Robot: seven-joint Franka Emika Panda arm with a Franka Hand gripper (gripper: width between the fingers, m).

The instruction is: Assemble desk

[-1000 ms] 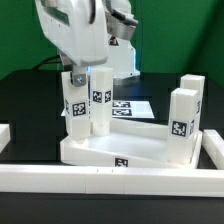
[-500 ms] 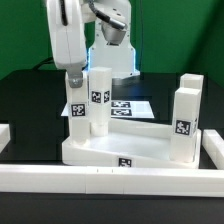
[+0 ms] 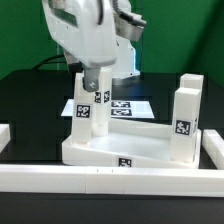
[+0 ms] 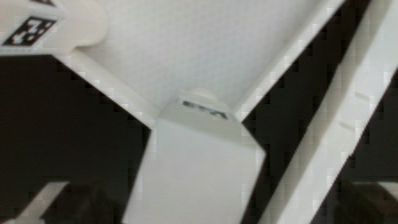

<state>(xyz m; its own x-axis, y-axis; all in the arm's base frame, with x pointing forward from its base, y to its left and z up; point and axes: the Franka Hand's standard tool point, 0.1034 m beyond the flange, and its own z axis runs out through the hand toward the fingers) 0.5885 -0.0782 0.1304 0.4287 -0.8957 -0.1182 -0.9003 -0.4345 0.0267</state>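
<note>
1. Exterior view: the desk tray (image 3: pixel 120 150) lies flat on the black tabletop (image 3: pixel 30 95), inside the white border rails (image 3: pixel 100 181). Four white legs stand upright on it: two at the exterior view's left (image 3: pixel 80 114), two at the exterior view's right (image 3: pixel 182 122). The gripper (image 3: pixel 93 82) hangs over the front left leg (image 3: pixel 100 100), and its jaws reach around the top of this leg. They do not press it but stand free
2. The parts look like stiff, light, smooth plastic, so I judge they slip easily. A good hold is on two flat opposite sides of a leg, in the upper half
3. The marker board (image 3: pixel 132 106) lies behind the tray. Room is narrow between the two left legs, but free above them
4. Wrist view: one leg (image 4: pixel 196 165) rises from the white tray floor (image 4: pixel 196 45), very near the camera. The jaws do not show clearly here
</note>
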